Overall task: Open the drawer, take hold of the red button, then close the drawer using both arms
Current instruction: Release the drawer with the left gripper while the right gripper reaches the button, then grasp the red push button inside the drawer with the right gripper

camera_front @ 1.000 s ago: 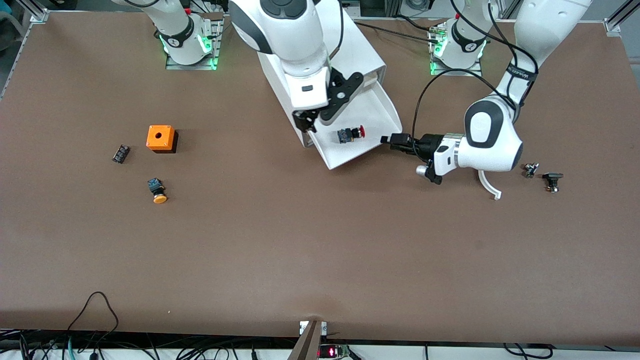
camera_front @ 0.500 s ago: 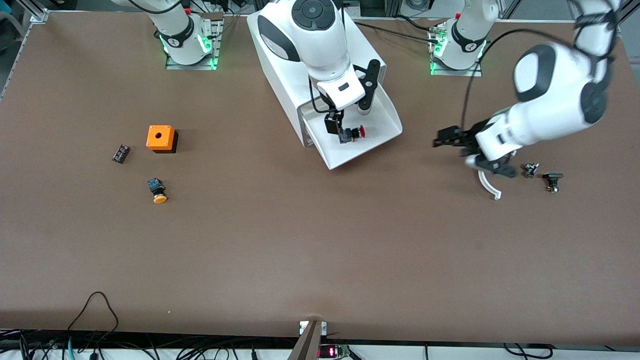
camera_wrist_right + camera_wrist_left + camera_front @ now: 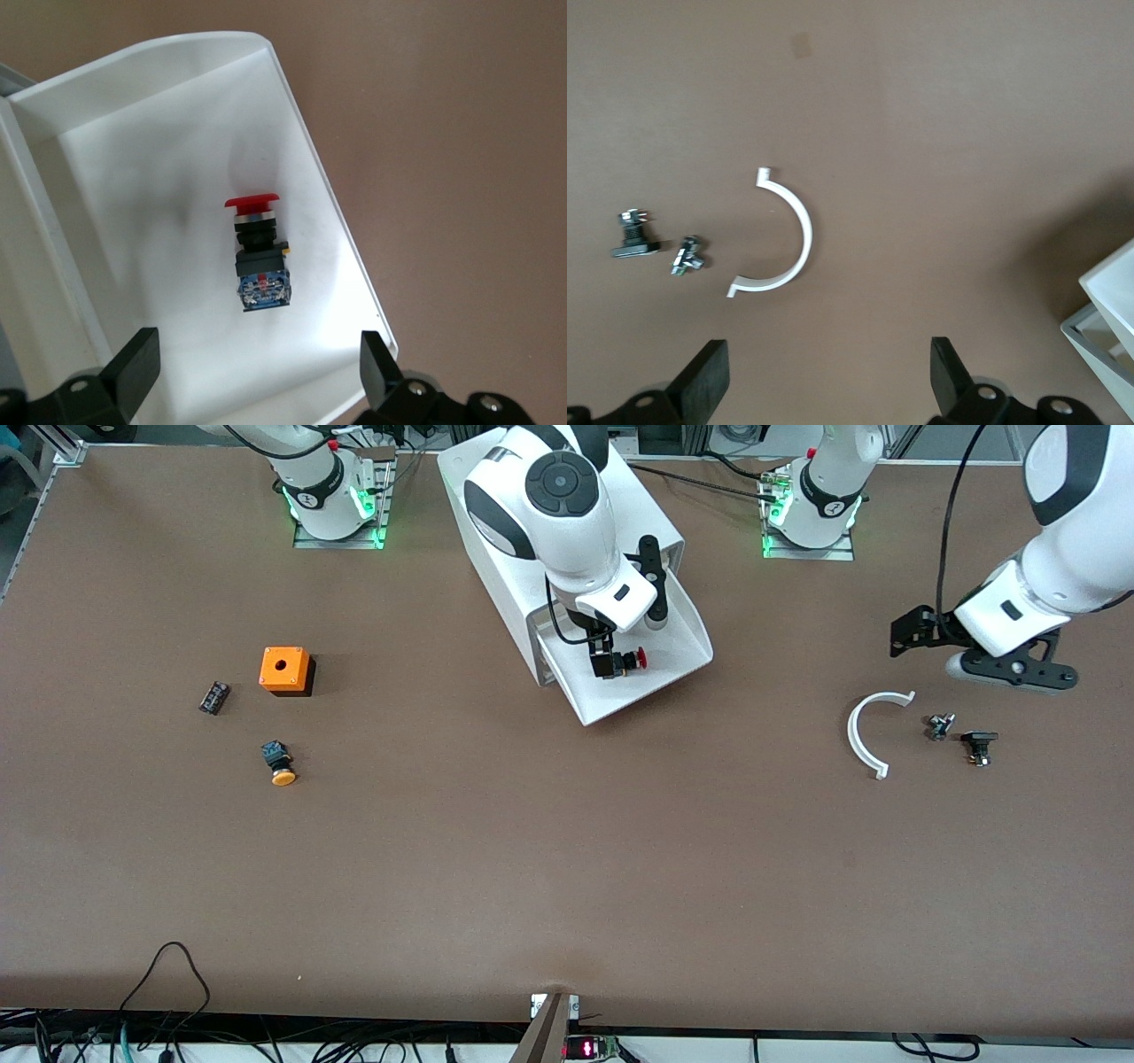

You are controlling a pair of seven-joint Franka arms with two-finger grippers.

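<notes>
The white drawer (image 3: pixel 620 704) stands pulled out of the white cabinet (image 3: pixel 505 602). It also shows in the right wrist view (image 3: pixel 133 177). The red-capped button (image 3: pixel 638 660) lies on its side in the drawer, with its black-and-blue body clear in the right wrist view (image 3: pixel 259 261). My right gripper (image 3: pixel 604 662) hangs open well above the button's body; its jaws stand wide apart in the right wrist view (image 3: pixel 257 372) and touch nothing. My left gripper (image 3: pixel 899 638) is open and empty in the air over bare table toward the left arm's end, and it also shows in the left wrist view (image 3: pixel 828 381).
A white curved strip (image 3: pixel 864 735) and two small metal parts (image 3: pixel 939 726) (image 3: pixel 978 744) lie below the left gripper. An orange cube with a hole (image 3: pixel 285 670), a small black part (image 3: pixel 213 696) and an orange-yellow-capped button (image 3: pixel 280 765) lie toward the right arm's end.
My left gripper has drawn away from the drawer's side, risen and moved toward its own end of the table. My right gripper has come lower over the button but is still above the drawer.
</notes>
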